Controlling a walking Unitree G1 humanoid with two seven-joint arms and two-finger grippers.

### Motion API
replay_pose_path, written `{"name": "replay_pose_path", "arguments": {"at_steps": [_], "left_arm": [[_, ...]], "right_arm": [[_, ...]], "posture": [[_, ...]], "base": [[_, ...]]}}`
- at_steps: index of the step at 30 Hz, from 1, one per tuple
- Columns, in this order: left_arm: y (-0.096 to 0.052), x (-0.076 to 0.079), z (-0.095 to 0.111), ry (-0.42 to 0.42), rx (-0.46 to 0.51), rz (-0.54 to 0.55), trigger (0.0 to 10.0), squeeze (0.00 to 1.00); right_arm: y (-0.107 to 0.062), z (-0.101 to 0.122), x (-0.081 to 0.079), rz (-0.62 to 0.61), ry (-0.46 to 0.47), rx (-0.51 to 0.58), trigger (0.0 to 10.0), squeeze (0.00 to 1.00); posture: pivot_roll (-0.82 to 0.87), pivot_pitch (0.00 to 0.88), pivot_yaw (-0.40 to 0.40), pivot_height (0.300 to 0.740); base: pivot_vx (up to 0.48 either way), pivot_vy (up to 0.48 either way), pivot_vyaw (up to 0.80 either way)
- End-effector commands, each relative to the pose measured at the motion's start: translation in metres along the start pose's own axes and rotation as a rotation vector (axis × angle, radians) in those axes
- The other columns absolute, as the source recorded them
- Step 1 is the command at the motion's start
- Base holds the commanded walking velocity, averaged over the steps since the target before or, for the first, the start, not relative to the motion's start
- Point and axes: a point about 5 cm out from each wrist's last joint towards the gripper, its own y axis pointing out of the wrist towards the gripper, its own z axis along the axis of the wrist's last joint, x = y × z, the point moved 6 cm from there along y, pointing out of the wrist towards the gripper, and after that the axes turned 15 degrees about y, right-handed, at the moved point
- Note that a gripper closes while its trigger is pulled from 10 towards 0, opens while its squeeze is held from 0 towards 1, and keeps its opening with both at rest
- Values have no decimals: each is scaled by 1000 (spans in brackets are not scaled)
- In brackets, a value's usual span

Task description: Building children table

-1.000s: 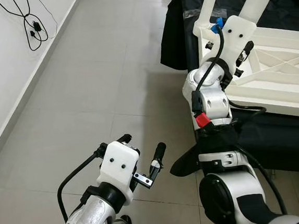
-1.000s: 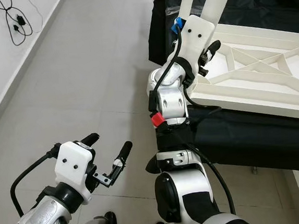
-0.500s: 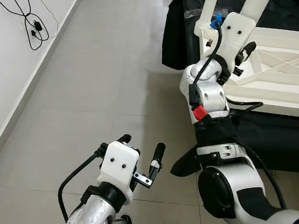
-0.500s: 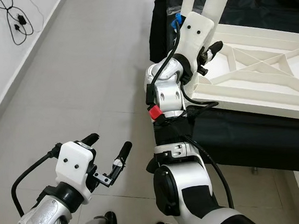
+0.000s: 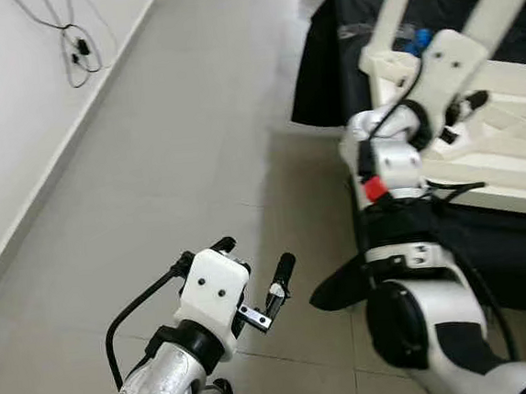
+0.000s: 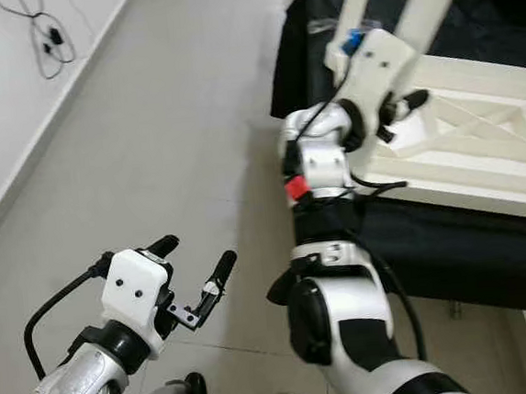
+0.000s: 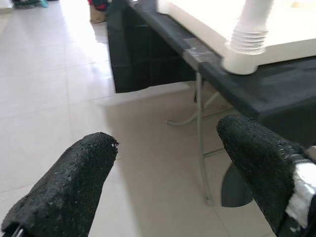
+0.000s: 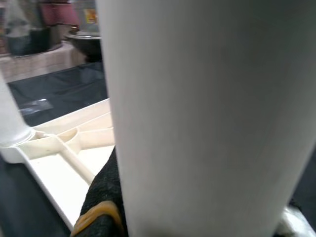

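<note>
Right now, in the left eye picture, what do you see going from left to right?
White wall → cable → left gripper → right arm → upside-down white table

Setting: indoor room, home-like, bare and sparsely furnished. Floor (image 5: 175,140) of large pale grey glazed tiles with thin grout lines, running from 6 to 12 o'clock. Plain white wall (image 5: 6,109) at 9–10 o'clock with a low skirting; a black power cable (image 5: 73,43) hangs down it at 11 o'clock. At 1–3 o'clock, a folding bench draped in black cloth (image 5: 334,62), thin metal legs (image 7: 200,148) visible beneath. On it lies an upturned white plastic children's table (image 6: 478,132), ribbed underside up. Dim household clutter stands in the far background of the right wrist view.
</note>
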Motion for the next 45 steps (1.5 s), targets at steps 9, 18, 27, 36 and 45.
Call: {"name": "replay_pose_path", "arguments": {"at_steps": [9, 18, 27, 36, 45], "left_arm": [[1, 15, 3, -25, 21, -71, 10000, 0], [-9, 50, 16, -111, 72, -282, 10000, 0], [-9, 50, 13, -102, 66, -272, 10000, 0], [-10, 49, 10, -89, 54, -263, 10000, 0], [-9, 49, 8, -77, 47, -258, 10000, 0]], "right_arm": [[46, -26, 72, -272, -121, -54, 10000, 0], [31, -40, 56, -202, -118, -98, 10000, 0], [25, -40, 43, -144, -103, -95, 10000, 608], [22, -36, 35, -106, -72, -83, 10000, 314], [5, -41, 16, 42, -57, -104, 10000, 0]], "posture": [[139, 242, -55, 740], [146, 230, -51, 740], [144, 220, -53, 740], [145, 223, -55, 740], [148, 226, -53, 740]], "base": [[0, 0, 0], [0, 0, 0], [0, 0, 0], [0, 0, 0], [0, 0, 0]]}}
